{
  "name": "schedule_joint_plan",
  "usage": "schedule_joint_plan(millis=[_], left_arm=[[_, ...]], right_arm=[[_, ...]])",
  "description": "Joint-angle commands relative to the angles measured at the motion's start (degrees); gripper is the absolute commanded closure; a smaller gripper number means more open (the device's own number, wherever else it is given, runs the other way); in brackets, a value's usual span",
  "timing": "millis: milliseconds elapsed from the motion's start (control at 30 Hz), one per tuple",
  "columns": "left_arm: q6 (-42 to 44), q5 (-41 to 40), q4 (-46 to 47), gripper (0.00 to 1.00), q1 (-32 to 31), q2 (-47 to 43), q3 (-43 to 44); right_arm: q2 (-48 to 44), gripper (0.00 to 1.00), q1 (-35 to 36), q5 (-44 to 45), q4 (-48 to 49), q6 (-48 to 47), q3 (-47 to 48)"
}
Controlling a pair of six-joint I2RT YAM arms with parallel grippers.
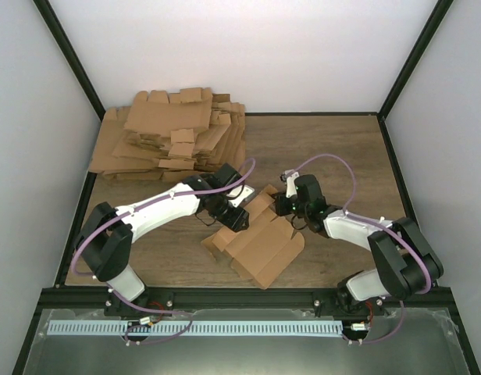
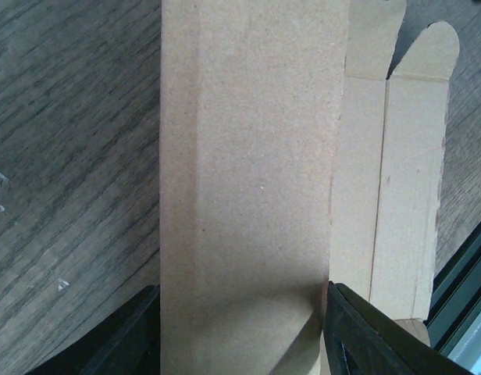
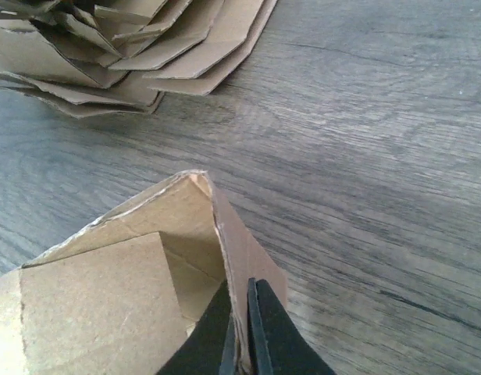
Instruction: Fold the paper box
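Observation:
The paper box point(image 1: 260, 242) is a brown cardboard blank lying partly folded at the table's middle, with flaps spread toward the front. My left gripper point(image 1: 236, 212) is at its upper left end. In the left wrist view the left gripper point(image 2: 244, 344) spans a long folded panel of the box point(image 2: 248, 156), with one black finger point(image 2: 131, 344) against each long edge. My right gripper point(image 1: 281, 205) is at the box's far right corner. In the right wrist view the right gripper point(image 3: 248, 328) is shut on a raised flap edge of the box point(image 3: 108, 297).
A big pile of flat brown cardboard blanks point(image 1: 174, 137) lies at the back left and also shows in the right wrist view point(image 3: 123, 47). Black frame posts and white walls ring the wooden table point(image 1: 342, 156). A black rail runs along the near edge point(image 1: 248, 297).

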Motion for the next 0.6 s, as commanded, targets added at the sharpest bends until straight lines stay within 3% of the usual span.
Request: schedule_joint_plan(millis=[0,300,567], left_arm=[[0.8,0.0,0.3,0.45,0.1,1.2,1.5],[-0.6,-2.2,0.4,0.45,1.1,1.1,2.0],[-2.2,0.2,1.7,0.45,1.5,1.8,2.9]], right_arm=[[-0.4,0.99,1.2,1.8,2.3,-0.8,0.7],[-6.9,0.99,2.2,6.3,-9.0,2.1,-0.2],[-10.3,0.99,5.2,6.5,-11.6,4.4,-2.9]])
